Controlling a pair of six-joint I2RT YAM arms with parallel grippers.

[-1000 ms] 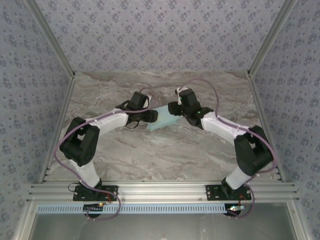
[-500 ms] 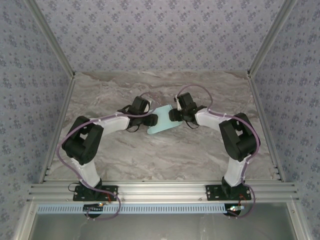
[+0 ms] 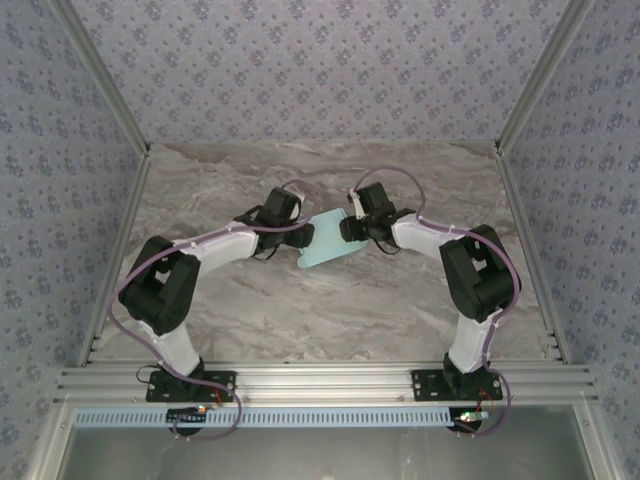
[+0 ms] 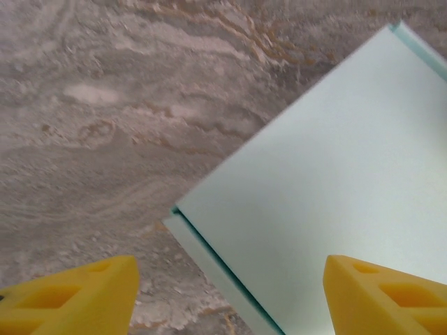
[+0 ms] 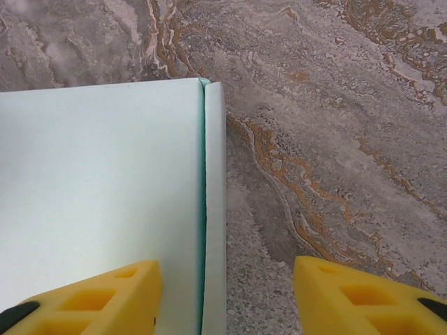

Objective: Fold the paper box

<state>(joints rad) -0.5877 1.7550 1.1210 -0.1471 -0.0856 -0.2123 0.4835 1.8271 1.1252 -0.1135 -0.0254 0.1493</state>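
Box [image 3: 325, 242]: flat pale-turquoise card rectangle, smooth and matte, with a narrow folded strip along its edge. It sits mid-desk [image 3: 300, 310] on veined marble. Left tool [image 4: 230, 293] and right tool [image 5: 227, 293] both agape, yellow fingers straddling opposite box edges, gripping nothing.

Top external: you look from high behind arm bases, forward and down across table [image 3: 300, 310]. Distant; both arms fit whole in frame.
Left wrist: you look down past yellow fingertips [image 4: 77, 293] of left gripper [image 4: 230, 296], very near surface.
Right wrist: same arrangement, right gripper [image 5: 227, 300] at bottom edge of frame, equally near.
Shared ground, all three views: paper box [image 3: 322, 243] and marble around it. Left wrist takes one corner, right wrist one side edge.
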